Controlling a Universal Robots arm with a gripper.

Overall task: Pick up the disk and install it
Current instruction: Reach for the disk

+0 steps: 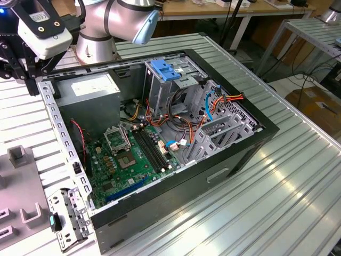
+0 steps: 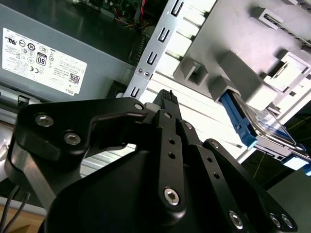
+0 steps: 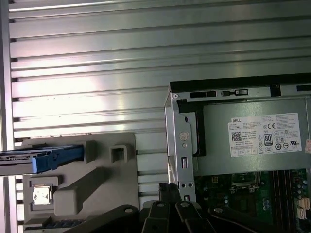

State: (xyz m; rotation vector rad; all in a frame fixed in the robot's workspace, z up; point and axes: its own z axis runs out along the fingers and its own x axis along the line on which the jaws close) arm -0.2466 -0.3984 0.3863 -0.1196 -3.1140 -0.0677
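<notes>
Blue-railed disk (image 3: 53,158) rests in grey fixture (image 3: 97,194), long axis toward case (image 3: 182,136); gripper (image 2: 167,95) (empty) seemingly closed.

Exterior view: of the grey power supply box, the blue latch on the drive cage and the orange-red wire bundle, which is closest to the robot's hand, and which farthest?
1. grey power supply box, in the case corner beside the hand.
2. blue latch, atop the cage, mid-case.
3. orange-red wire bundle, toward the exterior view's right.
</notes>
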